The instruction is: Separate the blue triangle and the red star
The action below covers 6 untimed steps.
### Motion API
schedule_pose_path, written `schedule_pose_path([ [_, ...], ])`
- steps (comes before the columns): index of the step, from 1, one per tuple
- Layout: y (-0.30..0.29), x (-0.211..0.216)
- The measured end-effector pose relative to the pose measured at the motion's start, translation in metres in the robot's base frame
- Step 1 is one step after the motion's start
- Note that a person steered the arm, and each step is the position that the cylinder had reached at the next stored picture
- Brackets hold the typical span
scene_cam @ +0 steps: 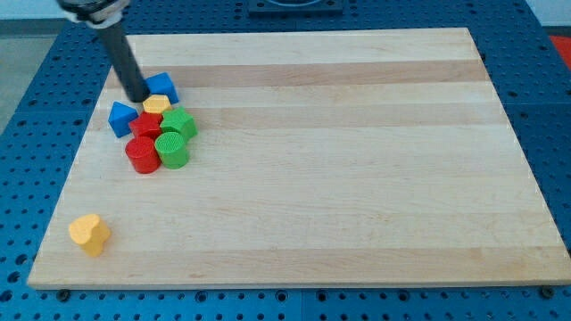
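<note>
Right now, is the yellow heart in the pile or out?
Out: the yellow heart sits alone near the view's bottom left, apart from the cluster by my tip.

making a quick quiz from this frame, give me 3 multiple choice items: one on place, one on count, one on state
1. Where does the yellow heart lie?
A. the view's bottom left
B. the view's top right
C. the board's middle

2. How many green blocks show?
A. one
B. two
C. four

3. Where is my tip?
A. beside the yellow heart
B. at the cluster's top, left of a blue block
C. off the board

Answers:
1 A, it lies alone near the bottom left corner.
2 B, two green blocks lie at the cluster's right.
3 B, the rod ends between the two blue blocks, above the red star.
</note>
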<state>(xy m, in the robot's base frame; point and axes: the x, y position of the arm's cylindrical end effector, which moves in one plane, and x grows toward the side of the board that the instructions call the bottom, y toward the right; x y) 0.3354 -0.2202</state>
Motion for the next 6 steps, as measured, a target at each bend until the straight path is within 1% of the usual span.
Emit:
schedule_pose_path([
  [1,0.002,-0.005],
  [2,-0.075,-0.005],
  [4,-0.085,0.002],
  [6,-0.084,0.074],
])
